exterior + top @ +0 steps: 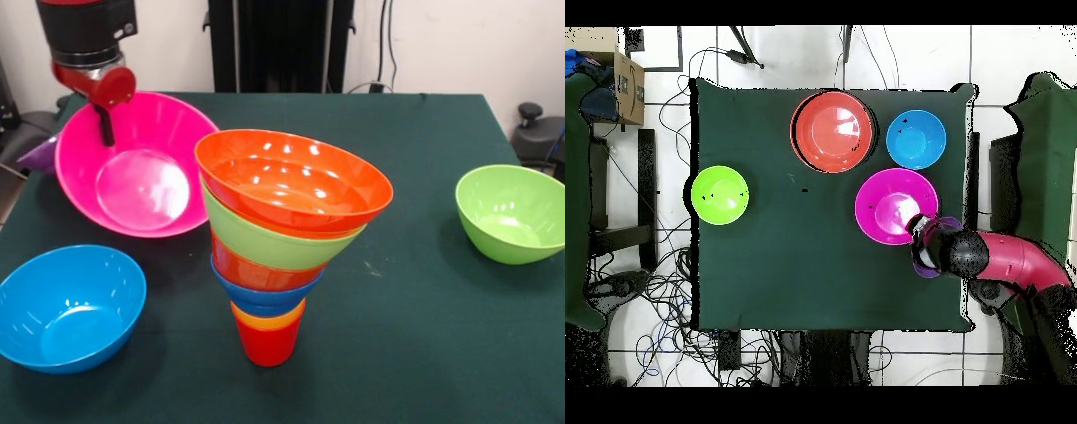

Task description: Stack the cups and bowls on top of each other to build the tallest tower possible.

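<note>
Nearest the front camera: the tower (281, 238), standing upright on the green table (415, 336). Lowest, a narrow red cup (267, 345); above it an orange cup rim (265, 315), then a small blue bowl (265, 296), a small orange-red bowl (252, 269), a lime green bowl (265, 237), and on top a large orange-red bowl (296, 181), tipped a little toward the camera. Widening upward like a funnel.

Left of the tower and about as near: a light blue bowl (71, 305), upright, apart from the stack. Right of the tower, well apart: a second lime green bowl (512, 214), alone near the table's edge.

Behind the tower to the left: a large pink bowl (132, 163), tilted, its far rim raised, with the gripper (107, 128) at that rim, one dark finger reaching down inside the bowl. It is clamped on the rim. Just beyond the pink bowl, a sliver of a purple bowl (37, 155), mostly hidden.
</note>
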Action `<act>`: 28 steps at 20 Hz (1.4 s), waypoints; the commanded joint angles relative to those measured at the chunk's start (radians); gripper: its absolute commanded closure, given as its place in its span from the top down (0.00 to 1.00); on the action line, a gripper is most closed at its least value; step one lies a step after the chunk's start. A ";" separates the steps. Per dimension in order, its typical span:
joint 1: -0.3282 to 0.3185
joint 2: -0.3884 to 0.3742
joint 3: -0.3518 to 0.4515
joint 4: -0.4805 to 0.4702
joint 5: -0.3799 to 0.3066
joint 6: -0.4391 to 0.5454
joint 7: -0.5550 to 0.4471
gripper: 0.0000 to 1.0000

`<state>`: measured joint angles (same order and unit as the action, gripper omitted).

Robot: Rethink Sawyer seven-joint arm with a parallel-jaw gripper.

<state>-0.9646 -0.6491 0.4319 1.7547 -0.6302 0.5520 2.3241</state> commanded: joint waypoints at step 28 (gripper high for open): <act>0.270 -0.121 -0.194 0.264 -0.054 -0.178 0.027 0.00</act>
<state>-0.7401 -0.7902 0.2491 2.0416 -0.6333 0.4377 2.3241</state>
